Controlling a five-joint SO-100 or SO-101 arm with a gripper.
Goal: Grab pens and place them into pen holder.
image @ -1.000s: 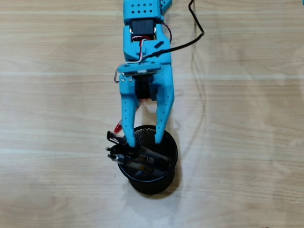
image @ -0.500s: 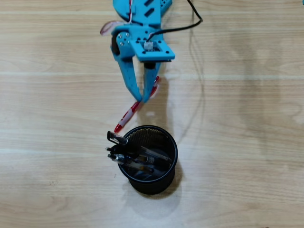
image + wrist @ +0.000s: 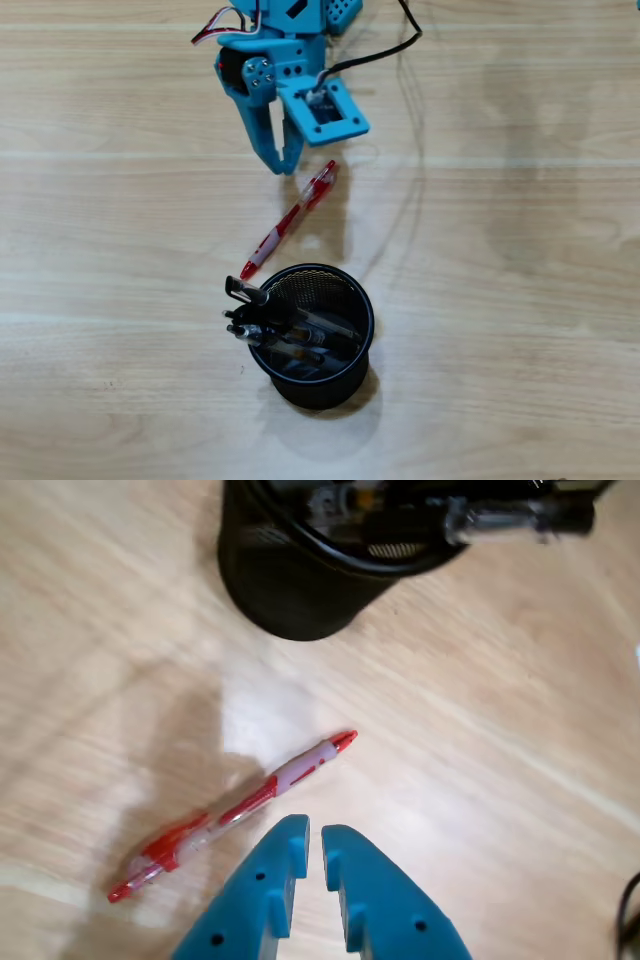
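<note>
Altogether four pens show. One red and clear pen [image 3: 291, 218] lies flat on the table, loose, slanting from about 1 o'clock down to 7 o'clock in the overhead view, its red tip close to the rim of the pen holder [image 3: 366, 330] but not touching it. Three black and clear pens [image 3: 290, 327] sit inside that holder, leaning toward 9 o'clock, their clip ends sticking out over the rim on that side. The holder is one round black wire-mesh cup standing upright, at about 6 o'clock from the arm.

One blue arm reaches in from 12 o'clock. Its gripper [image 3: 284, 166] hangs above the upper end of the red pen, just to the pen's 10 o'clock side, holding nothing. In the wrist view the gripper [image 3: 314, 842] has its two blue fingertips drawn nearly together, only a thin slit between them, with the red pen [image 3: 231, 811] lying free just beyond them.

The surface is a pale wood-grain table [image 3: 520, 250], bare apart from a black cable [image 3: 412, 60] running off at 12 o'clock. No room shows beyond the tabletop.

The arm's base is cut off at the top edge. In the wrist view the holder [image 3: 290, 590] is cropped and its pens are blurred.
</note>
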